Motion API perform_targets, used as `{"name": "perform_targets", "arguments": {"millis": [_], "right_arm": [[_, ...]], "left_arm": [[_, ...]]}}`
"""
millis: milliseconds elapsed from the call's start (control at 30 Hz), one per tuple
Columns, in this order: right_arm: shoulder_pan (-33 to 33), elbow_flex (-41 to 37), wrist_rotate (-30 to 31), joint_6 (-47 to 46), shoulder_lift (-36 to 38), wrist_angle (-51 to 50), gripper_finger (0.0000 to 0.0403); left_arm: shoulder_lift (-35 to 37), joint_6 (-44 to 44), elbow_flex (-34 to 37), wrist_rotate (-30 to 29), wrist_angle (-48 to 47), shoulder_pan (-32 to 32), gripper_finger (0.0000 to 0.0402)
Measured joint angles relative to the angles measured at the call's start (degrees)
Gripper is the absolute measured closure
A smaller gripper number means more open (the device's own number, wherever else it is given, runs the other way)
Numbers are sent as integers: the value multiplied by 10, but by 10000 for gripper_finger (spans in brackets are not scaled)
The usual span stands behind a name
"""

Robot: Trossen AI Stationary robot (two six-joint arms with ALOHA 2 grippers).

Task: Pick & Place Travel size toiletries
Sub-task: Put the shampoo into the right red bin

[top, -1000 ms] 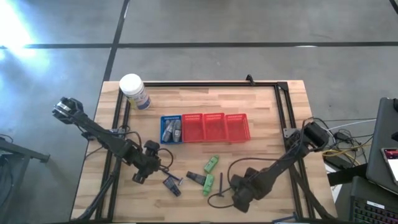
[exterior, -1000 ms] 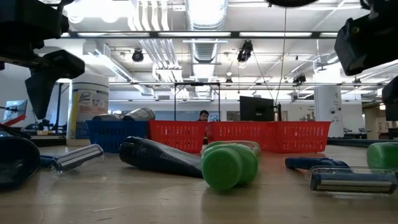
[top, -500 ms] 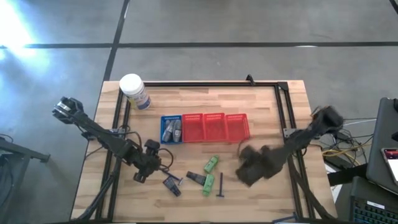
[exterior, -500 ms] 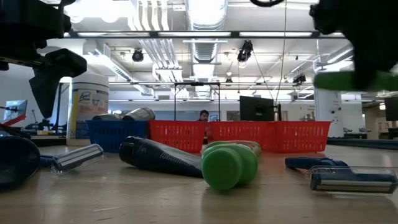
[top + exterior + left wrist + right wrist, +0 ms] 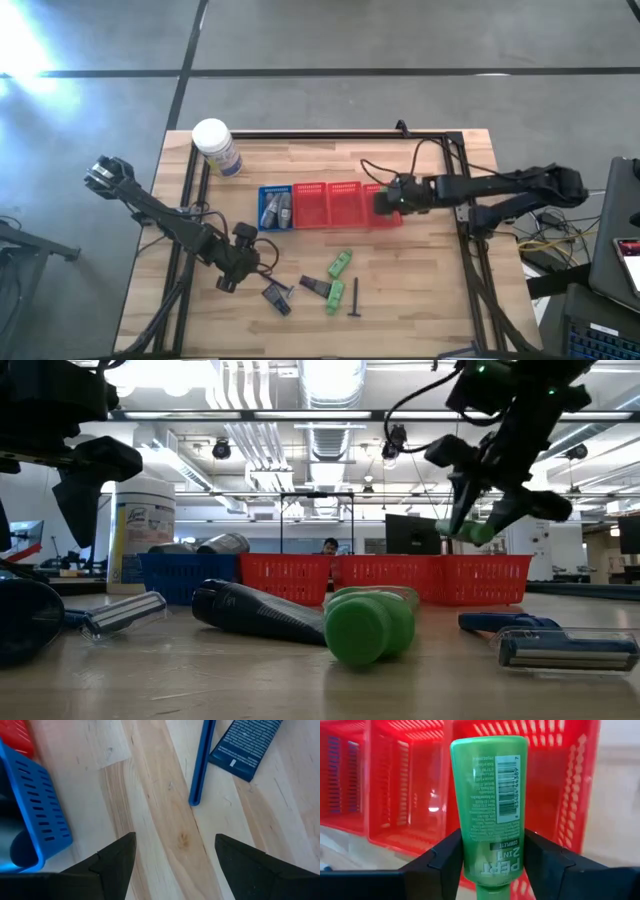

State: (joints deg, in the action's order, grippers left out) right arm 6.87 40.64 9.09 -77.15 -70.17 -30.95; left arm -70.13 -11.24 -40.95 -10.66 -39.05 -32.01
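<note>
R gripper (image 5: 383,200) pinches a green bottle (image 5: 489,805) betw. its fingers, held above the rightmost red basket (image 5: 385,213), mid-table. L gripper (image 5: 226,280) hovers nr the table's front-left, fingers spread, empty. Other bottles (image 5: 340,263), a razor (image 5: 354,297) and a packet (image 5: 276,296) lie by the front edge; grey tubes (image 5: 277,209) sit in the blue basket (image 5: 266,190).
</note>
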Motion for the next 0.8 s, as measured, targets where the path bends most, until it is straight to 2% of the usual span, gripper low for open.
{"name": "perform_targets", "arguments": {"millis": [200, 367, 467, 567, 667, 800], "right_arm": [[31, 8, -33, 37, -33, -51, 181], [-11, 43, -10, 84, -23, -42, 141], [-69, 92, -8, 179, -19, -40, 123], [-133, 131, -31, 289, -42, -39, 114], [-191, 165, -52, 376, -95, -38, 116], [-227, 242, -74, 497, -200, -28, 129]], "left_arm": [[0, -8, 0, 0, 0, 0, 126], [0, -19, 0, 0, 0, 0, 126], [0, -21, 0, 0, 0, 0, 126], [0, -14, 0, 0, 0, 0, 126], [0, -2, 0, 0, 0, 0, 126], [0, 2, 0, 0, 0, 0, 126]]}}
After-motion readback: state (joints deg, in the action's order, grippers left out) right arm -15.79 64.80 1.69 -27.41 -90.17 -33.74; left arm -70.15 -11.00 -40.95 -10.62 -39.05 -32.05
